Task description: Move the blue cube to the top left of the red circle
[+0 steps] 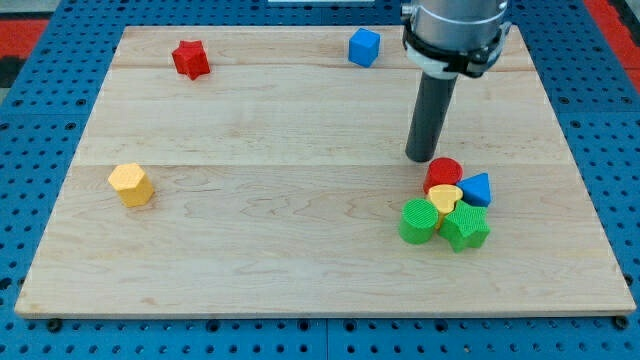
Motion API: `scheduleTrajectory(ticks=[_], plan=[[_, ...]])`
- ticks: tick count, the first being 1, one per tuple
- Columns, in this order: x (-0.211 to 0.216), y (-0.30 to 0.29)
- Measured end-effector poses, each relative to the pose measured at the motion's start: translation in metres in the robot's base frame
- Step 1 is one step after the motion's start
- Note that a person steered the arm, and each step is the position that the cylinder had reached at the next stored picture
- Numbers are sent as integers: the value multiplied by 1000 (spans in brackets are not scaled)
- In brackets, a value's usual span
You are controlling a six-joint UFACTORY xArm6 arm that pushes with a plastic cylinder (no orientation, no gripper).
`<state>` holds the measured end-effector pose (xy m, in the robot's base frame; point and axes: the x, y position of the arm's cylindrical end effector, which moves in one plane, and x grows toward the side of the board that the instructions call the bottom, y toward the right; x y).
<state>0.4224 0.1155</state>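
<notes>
The blue cube [364,47] sits near the view's top edge of the wooden board, right of centre. The red circle [443,172] lies at the lower right, at the top of a tight cluster of blocks. My tip [420,157] rests on the board just to the upper left of the red circle, very close to it, and well below and to the right of the blue cube.
Packed against the red circle are a yellow heart [444,198], a blue triangle [477,189], a green cylinder [418,221] and a green star [465,228]. A red star [190,59] sits at the top left. A yellow hexagon [131,184] sits at the left.
</notes>
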Motion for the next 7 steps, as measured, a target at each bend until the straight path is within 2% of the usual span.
scheduleTrajectory(ticks=[2, 3, 5, 6, 7], plan=[[-51, 80], [-101, 103], [-164, 73], [-176, 46], [-204, 42]])
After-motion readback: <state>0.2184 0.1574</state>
